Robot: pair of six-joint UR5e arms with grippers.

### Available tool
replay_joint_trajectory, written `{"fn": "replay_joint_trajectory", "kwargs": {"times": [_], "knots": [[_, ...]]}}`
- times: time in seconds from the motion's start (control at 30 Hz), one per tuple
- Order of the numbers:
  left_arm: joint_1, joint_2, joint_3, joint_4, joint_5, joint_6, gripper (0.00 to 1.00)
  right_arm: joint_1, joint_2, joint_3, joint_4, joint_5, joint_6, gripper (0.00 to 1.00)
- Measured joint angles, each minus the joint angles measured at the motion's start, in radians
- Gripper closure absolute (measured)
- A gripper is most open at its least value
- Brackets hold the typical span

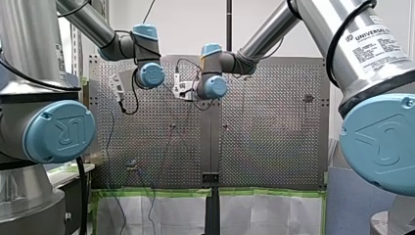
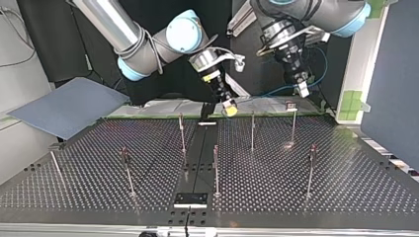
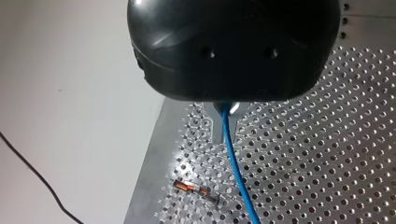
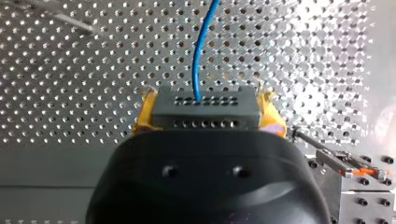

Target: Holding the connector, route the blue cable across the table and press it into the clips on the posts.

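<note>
My right gripper (image 4: 208, 109) is clamped on the dark connector (image 4: 205, 122), its yellow pads (image 4: 144, 114) pressing the block's two sides, and the blue cable (image 4: 200, 56) leaves the connector's face and runs ahead over the perforated table (image 4: 70, 70). My left gripper (image 3: 225, 121) is closed on the same cable further along, the line coming out between its metal fingers (image 3: 217, 128) and dropping toward the plate. In the top view both grippers hang above the table's far edge, the right one (image 2: 228, 106) near the middle seam and the left one (image 2: 302, 89) toward that view's right, with a slack blue loop behind them. The posts (image 2: 252, 131) stand apart across the plate, and no cable shows in any clip (image 2: 291, 105). I judge the grasp done and the routing barely begun: every clip is yet to be filled.
</note>
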Motion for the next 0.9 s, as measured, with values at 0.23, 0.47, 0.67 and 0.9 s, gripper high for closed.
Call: {"fn": "replay_joint_trajectory", "kwargs": {"times": [0.23,0.47,0.67,0.9], "knots": [[0.019,-0.032,0.034,-0.069,0.027,-0.006,1.0,0.001,0.003,-0.061,0.051,-0.002,0.003,1.0],[0.058,-0.031,0.058,-0.126,0.076,-0.012,1.0,0.008,0.008,-0.122,0.079,-0.018,0.003,1.0],[0.108,-0.024,0.071,-0.177,0.127,-0.006,1.0,0.009,0.031,-0.175,0.109,-0.022,0.003,1.0],[0.172,-0.024,0.108,-0.231,0.191,-0.003,1.0,0.01,0.057,-0.237,0.123,-0.028,0.007,1.0]]}}
